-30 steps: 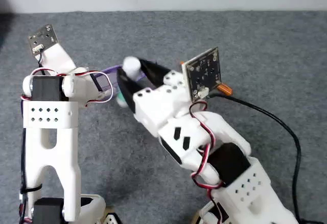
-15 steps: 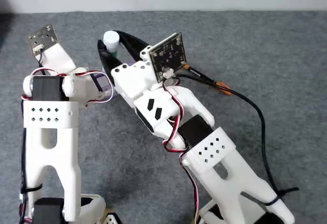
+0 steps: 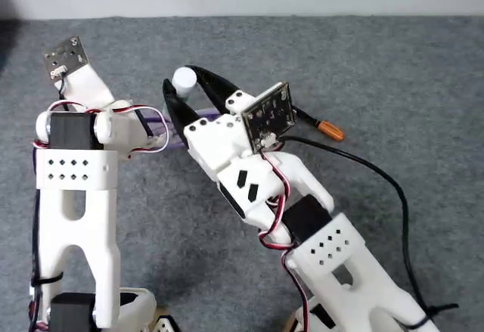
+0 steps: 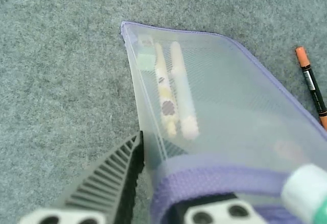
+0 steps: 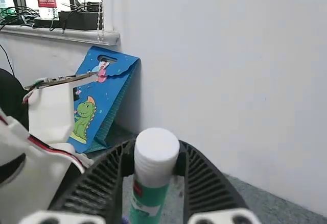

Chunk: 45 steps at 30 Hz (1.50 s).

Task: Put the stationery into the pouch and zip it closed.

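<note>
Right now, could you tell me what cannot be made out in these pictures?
Pouch: its zip runs off the left wrist view's edge; in the high view the arms cover most of it.
Glue stick: its body runs off the right wrist view's edge.
Pen: one end runs off the left wrist view's edge.

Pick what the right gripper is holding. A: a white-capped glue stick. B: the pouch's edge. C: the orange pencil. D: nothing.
A: in the right wrist view the right gripper is shut on the white-capped glue stick, while the orange pencil lies on the table and the left gripper holds the pouch.
</note>
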Available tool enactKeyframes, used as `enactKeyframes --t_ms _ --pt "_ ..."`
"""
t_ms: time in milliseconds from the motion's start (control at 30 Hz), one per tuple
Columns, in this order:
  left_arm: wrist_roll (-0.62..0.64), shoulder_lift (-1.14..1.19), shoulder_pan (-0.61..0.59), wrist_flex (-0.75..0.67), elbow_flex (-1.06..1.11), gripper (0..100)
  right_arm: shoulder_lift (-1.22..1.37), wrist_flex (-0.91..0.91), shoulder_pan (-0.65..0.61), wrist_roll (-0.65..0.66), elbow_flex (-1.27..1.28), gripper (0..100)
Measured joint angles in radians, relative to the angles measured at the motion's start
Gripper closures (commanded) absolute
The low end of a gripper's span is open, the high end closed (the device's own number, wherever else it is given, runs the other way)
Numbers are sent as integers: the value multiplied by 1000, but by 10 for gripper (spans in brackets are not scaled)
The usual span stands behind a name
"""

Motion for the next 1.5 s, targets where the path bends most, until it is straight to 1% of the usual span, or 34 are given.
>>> enactKeyframes --t_ms 167,400,633,700,800,867,933,1067,1200,1333,1433,1500 --pt "0 0 -3 0 0 988 -55 -68 -11 6 14 991" --pt "0 0 -3 0 0 988 -100 -26 -69 34 21 991" --pt "0 0 -5 0 0 988 52 -31 -57 40 31 981" --pt "0 0 -6 0 0 988 103 -48 -40 44 31 940" --pt "0 0 -3 -2 0 988 124 -51 -23 75 32 834" --pt "0 0 -3 -2 0 988 123 -44 -21 103 32 800" --pt "0 0 -3 -2 0 988 104 2 -20 115 31 817" --pt "0 0 -3 -2 0 988 21 147 -9 118 3 889" --pt "0 0 -3 -2 0 988 -43 256 68 106 -64 901" --pt "0 0 -3 -2 0 988 -41 361 222 78 -118 901" --pt "0 0 -3 -2 0 988 17 434 356 75 -160 901" --pt "0 0 -3 -2 0 988 74 473 422 72 -192 901"
